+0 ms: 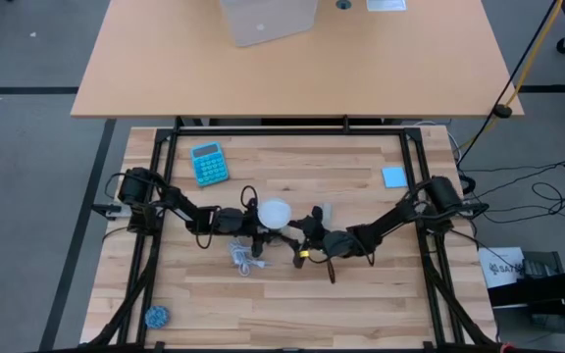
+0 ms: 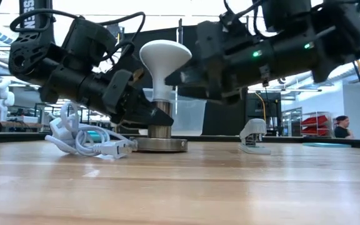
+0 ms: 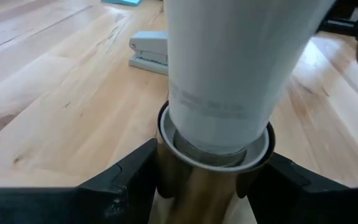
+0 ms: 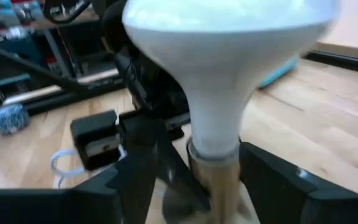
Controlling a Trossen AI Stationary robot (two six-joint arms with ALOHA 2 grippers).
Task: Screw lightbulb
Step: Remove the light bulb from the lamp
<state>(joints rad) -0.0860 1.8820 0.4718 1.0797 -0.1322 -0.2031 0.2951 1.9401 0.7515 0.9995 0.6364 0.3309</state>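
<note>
Lightbulb (image 2: pixel 165 62) standing upright in socket (image 2: pixel 160 139) mid-tabletop (image 2: pixel 230 187), dome up, silvery base sunk in collar.

Left claw (image 3: pixel 211 186) bracing socket barrel, fingers set wide against both sides, gripping it. Right claw (image 4: pixel 210 180) sitting open around bulb neck, fingers well clear each side, holding nothing.

Risks: judging bulb only partly threaded. If right claw re-closing off-centre or too high on flare, likely slipping or tipping bulb and cross-threading. If left grip loosening, socket spinning with bulb, no tightening. Cord (image 2: pixel 83 140) lying just beside socket base, possibly snagging.

Views: low view showing bulb plumb and base disc flat on tabletop, not visible from above. High view showing calculator (image 1: pixel 209 163) and blue ball (image 1: pixel 156 316) well apart. Left wrist view showing collar seam close up; stapler (image 3: pixel 148 53) beyond.
</note>
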